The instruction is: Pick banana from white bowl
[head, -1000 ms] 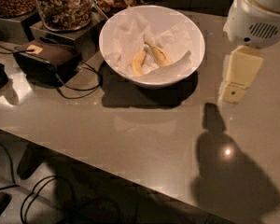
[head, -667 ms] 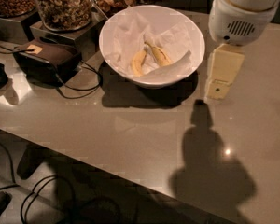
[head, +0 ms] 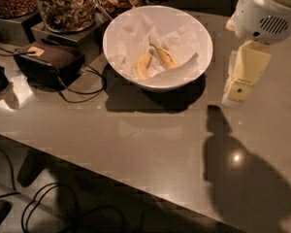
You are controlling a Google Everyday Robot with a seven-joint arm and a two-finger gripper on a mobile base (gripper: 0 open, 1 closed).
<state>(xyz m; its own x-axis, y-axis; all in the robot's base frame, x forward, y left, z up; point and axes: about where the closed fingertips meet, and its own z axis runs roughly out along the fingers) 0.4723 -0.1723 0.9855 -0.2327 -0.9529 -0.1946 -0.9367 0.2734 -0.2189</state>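
The white bowl (head: 157, 8) stands at the back middle of the table, lined with white paper. Two bananas lie in it. The banana (head: 166, 58) is the right one, longer, with a thin stem pointing to the back left. A shorter, stubbier banana (head: 144, 65) lies touching its left side. My gripper (head: 234, 95) hangs from the white arm at the right, just outside the bowl's right rim. It is well above the table, points down and holds nothing that I can see.
Glass jars of nuts (head: 68, 4) stand on metal bases at the back left. A dark box (head: 51, 59) with cables lies left of the bowl. The table's front edge (head: 111, 178) runs diagonally, with the floor and cables below it.
The gripper moved left toward the bowl's right rim, then drew back slightly to the right. The bowl and both bananas have not moved.
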